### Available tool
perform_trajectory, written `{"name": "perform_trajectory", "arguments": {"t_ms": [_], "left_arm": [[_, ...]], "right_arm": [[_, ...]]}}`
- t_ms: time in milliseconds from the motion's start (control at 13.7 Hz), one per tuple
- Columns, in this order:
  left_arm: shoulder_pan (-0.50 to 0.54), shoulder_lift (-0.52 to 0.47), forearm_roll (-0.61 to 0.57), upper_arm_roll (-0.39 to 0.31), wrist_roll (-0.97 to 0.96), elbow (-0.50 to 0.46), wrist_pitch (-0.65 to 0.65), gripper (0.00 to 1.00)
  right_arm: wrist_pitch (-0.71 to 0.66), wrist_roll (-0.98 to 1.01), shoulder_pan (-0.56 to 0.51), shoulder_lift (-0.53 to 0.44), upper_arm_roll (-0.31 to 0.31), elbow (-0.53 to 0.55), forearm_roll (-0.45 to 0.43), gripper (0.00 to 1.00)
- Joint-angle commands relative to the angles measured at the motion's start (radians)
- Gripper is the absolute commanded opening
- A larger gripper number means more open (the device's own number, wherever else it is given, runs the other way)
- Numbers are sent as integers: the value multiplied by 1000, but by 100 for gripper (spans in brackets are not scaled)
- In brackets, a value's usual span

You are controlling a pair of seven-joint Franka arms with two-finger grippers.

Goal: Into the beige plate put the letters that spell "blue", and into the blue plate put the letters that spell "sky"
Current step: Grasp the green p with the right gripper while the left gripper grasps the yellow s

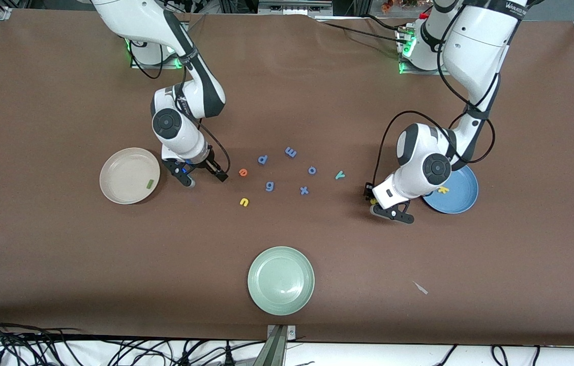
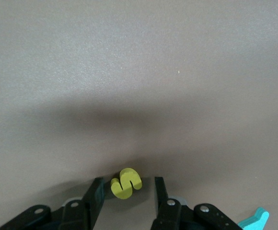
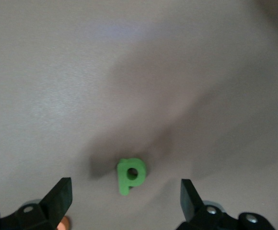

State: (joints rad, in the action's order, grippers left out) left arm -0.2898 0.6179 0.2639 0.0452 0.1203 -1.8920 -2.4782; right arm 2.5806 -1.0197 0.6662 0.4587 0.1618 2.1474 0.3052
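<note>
In the left wrist view my left gripper point(image 2: 128, 186) is low over the table beside the blue plate point(image 1: 462, 195), open, with the yellow s point(image 2: 125, 183) between its fingers and a small gap on each side. A yellow k point(image 1: 443, 190) lies in that plate. The teal y point(image 1: 339, 175) rests on the table. My right gripper point(image 3: 125, 187) is wide open around the green b point(image 3: 131, 174), beside the beige plate point(image 1: 124, 170), which holds the green l point(image 1: 149, 183). The orange e point(image 1: 243, 172) and yellow u point(image 1: 244, 202) lie in the table's middle.
Blue letters are scattered mid-table: p point(image 1: 262, 159), m point(image 1: 291, 151), o point(image 1: 312, 170), g point(image 1: 269, 186), x point(image 1: 304, 190). A pale green plate point(image 1: 280, 280) sits nearer the front camera. A small scrap point(image 1: 420, 287) lies toward the left arm's end.
</note>
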Motion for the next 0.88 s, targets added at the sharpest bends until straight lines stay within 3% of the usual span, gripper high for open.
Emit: {"name": "perform_trajectory", "arguments": {"t_ms": [0, 146, 292, 438, 584, 803], "left_arm": [[-20, 28, 21, -8, 1, 19, -19, 49], [-20, 31, 20, -8, 2, 19, -19, 16], [-20, 31, 20, -8, 2, 19, -19, 2], [-19, 23, 20, -8, 7, 19, -19, 0], [4, -35, 18, -10, 13, 7, 4, 1], [122, -159, 17, -10, 15, -21, 209, 4]], "right_arm": [[21, 16, 0, -34, -4, 54, 12, 93], [21, 19, -2, -32, -5, 55, 11, 89], [23, 24, -2, -28, -13, 55, 11, 78], [27, 24, -2, -25, -14, 57, 11, 68], [27, 24, -2, -22, -16, 55, 11, 49], [36, 50, -2, -15, -18, 55, 11, 21]]}}
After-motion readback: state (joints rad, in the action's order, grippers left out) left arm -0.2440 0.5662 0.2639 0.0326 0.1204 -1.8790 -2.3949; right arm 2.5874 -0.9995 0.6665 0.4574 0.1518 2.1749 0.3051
